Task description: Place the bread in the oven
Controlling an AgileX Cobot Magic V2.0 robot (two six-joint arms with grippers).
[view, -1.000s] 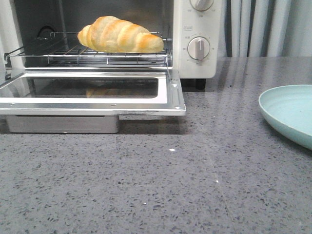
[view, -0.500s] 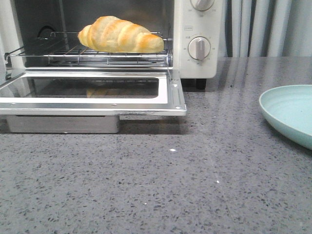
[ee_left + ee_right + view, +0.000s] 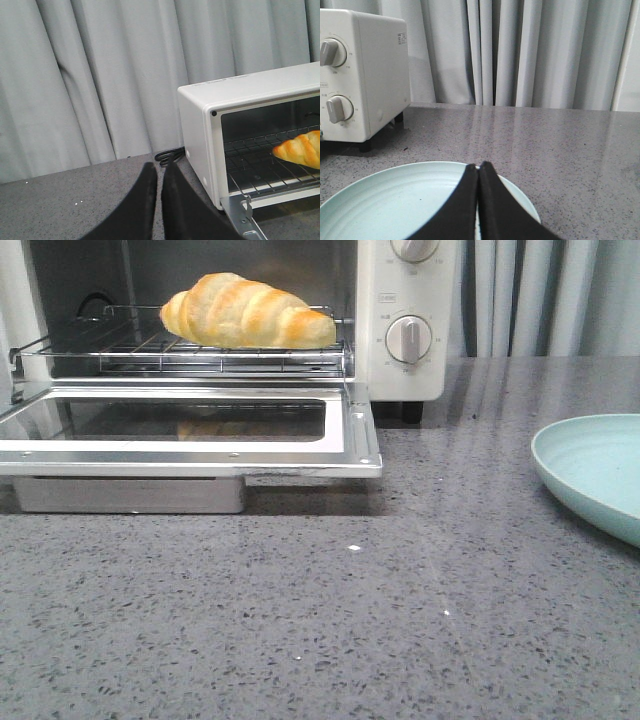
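The golden bread (image 3: 247, 311) lies on the wire rack (image 3: 150, 352) inside the white oven (image 3: 405, 370), whose glass door (image 3: 190, 430) hangs open and flat. One tapered end of the bread (image 3: 300, 149) shows in the left wrist view, inside the oven (image 3: 197, 130). My left gripper (image 3: 159, 167) is shut with nothing in it, above the counter beside the oven's outer side wall. My right gripper (image 3: 478, 166) is shut and empty over a pale green plate (image 3: 385, 205). Neither gripper shows in the front view.
The pale green plate (image 3: 595, 472) sits at the right edge of the grey speckled counter (image 3: 350, 620). A black power cord (image 3: 169, 156) lies behind the oven's side. The oven's round white knobs (image 3: 408, 338) face forward. Grey curtains (image 3: 530, 50) hang behind the counter.
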